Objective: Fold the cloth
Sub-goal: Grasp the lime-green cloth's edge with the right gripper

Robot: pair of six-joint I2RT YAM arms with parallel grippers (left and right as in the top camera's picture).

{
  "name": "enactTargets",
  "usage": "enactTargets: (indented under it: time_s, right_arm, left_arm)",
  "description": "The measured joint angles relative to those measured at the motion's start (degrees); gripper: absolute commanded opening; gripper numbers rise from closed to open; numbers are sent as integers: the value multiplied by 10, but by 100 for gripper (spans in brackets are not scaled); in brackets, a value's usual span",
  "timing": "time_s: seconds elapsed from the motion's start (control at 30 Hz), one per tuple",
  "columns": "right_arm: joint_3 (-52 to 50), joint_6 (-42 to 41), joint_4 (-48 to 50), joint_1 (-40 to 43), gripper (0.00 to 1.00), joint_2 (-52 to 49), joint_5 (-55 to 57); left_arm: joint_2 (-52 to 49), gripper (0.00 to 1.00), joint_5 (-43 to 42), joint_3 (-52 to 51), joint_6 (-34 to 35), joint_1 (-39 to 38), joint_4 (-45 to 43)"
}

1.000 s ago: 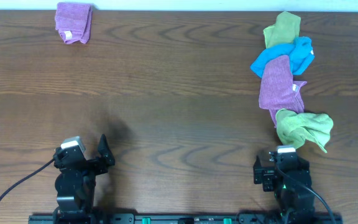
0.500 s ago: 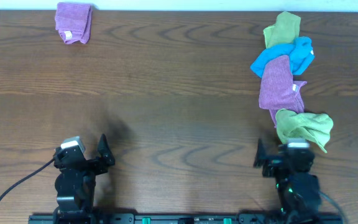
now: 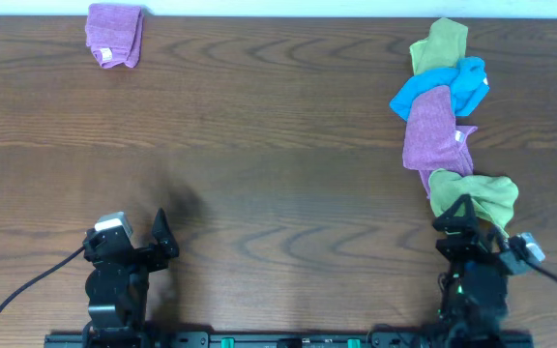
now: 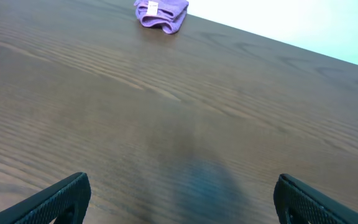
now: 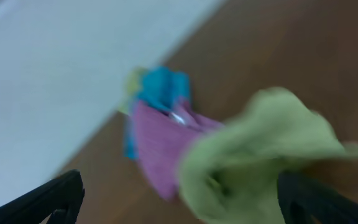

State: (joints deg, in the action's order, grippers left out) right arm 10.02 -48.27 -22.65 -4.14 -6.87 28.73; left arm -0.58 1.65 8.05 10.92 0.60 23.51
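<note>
From overhead, the table [image 3: 278,145] carried a loose heap of cloths along its right side: a green cloth [image 3: 440,43] farthest from the robot, a blue cloth [image 3: 448,85] touching it, a purple cloth [image 3: 433,130] lying partly over the blue one, and a crumpled second green cloth [image 3: 474,198] at the near end. A folded purple cloth [image 3: 114,35] sat alone at the far left corner, well apart from the heap. The left fingers [image 3: 161,235] were held well above the table near the front edge, over bare wood. The right fingers [image 3: 458,211] stood just at the near edge of the second green cloth. In the left wrist view, the left fingers [image 4: 48,202] were spread wide apart, holding nothing, with the folded purple cloth [image 4: 161,14] far ahead. The right wrist view was blurred, yet the right fingers [image 5: 48,199] showed wide apart and empty, with the second green cloth [image 5: 260,149] close in front, and the purple cloth [image 5: 154,140] and blue cloth [image 5: 160,87] beyond it.
</note>
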Motion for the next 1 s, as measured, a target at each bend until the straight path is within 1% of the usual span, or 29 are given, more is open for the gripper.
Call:
enactTargets:
  time_s: [0.1,0.2,0.23,0.27,0.3,0.37,0.47,0.6,0.73,0.83,1.0]
  right_arm:
    - [8,-34,-12,68,99,-69,-49]
    - [35,-30,-13,138,99,-144,-102]
    - [58,-14,-15,177,99,-187,-133]
    - [72,2,-14,198,99,-214,-149]
    - [106,36,-15,240,99,-269,-180]
    - [160,90,-17,290,99,-356,-218]
    - [226,145,-25,334,99,-469,-243]
    - [313,198,-46,363,99,-634,-286]
    - [387,240,-79,367,98,-766,-356]
    - [416,264,-128,367,95,-796,-384]
    - [447,309,-207,362,90,-797,-407]
  left_arm:
    - [0,95,0,0,0,0,0]
    - [0,95,0,0,0,0,0]
    - [0,95,0,0,0,0,0]
    - [0,95,0,0,0,0,0]
    - [0,95,0,0,0,0,0]
    - [0,95,0,0,0,0,0]
    - [0,95,0,0,0,0,0]
    - [0,95,0,0,0,0,-1]
    - [0,95,0,0,0,0,0]
    - [0,96,0,0,0,0,0]
    - [0,95,0,0,0,0,0]
